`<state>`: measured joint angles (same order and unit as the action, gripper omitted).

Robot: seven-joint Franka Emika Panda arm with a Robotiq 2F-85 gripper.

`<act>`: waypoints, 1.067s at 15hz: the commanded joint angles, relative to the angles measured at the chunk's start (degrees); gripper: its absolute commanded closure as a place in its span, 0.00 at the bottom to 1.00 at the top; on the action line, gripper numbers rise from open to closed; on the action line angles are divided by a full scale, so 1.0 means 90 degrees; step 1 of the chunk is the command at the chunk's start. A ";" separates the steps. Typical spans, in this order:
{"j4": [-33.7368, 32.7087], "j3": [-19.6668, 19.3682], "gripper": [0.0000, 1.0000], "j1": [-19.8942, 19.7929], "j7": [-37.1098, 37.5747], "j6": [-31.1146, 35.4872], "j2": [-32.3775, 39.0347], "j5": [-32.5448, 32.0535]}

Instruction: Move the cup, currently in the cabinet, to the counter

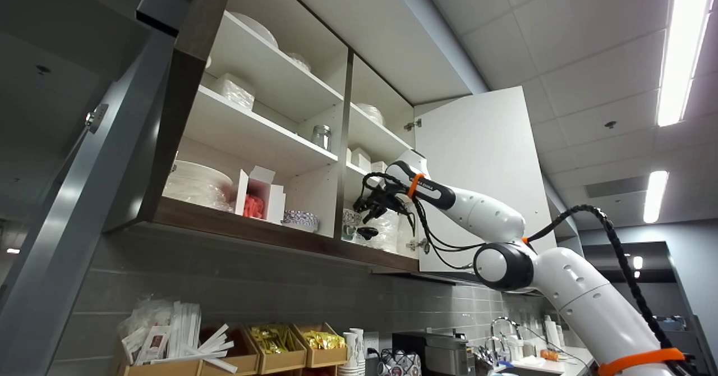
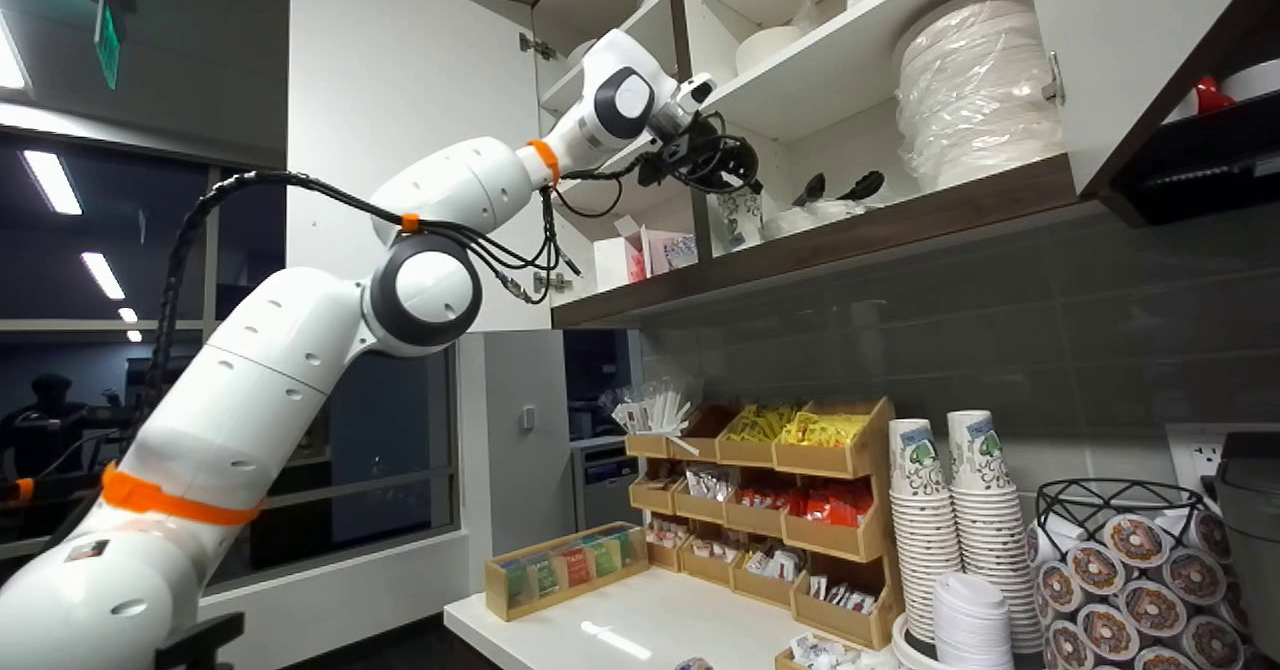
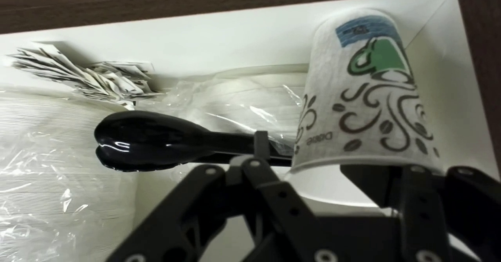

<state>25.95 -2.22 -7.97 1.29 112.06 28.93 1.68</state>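
A white paper cup with a green mug and brown swirl print (image 3: 360,109) stands upright, mouth towards me, in a corner of the cabinet's lower shelf; it also shows in both exterior views (image 1: 351,223) (image 2: 740,218). The cabinet (image 1: 258,235) has a dark brown frame and white shelves, its edge also visible in an exterior view (image 2: 900,225). My gripper (image 3: 315,158) is open at the cup's mouth. One finger is at the mouth opening, the other outside the cup's side; contact cannot be told. The counter (image 2: 620,622) is white, well below.
Black tongs (image 3: 156,139) lie beside the cup, near one finger. Wrapped white dishes (image 3: 58,168) and paper packets (image 3: 98,78) are on the shelf. The open cabinet door (image 1: 477,179) stands beside the arm. An organizer (image 2: 880,510), cup stacks (image 2: 920,540) and a pod basket (image 2: 1135,580) stand on the counter.
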 commanded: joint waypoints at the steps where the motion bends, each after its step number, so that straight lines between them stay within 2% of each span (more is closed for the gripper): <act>1: 0.0034 -0.0068 0.81 -0.0003 0.0284 -0.0124 0.0007 -0.0055; 4: -0.0075 -0.0049 0.99 -0.0082 0.0517 -0.0170 0.0100 0.0029; 10: 0.0075 -0.0009 0.99 -0.0234 0.0877 -0.0256 -0.0168 0.0165; 16: 0.0123 0.0240 0.99 -0.0746 0.0544 -0.1139 -0.0678 0.0846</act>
<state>25.89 -1.82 -11.92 7.79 106.85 25.77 5.08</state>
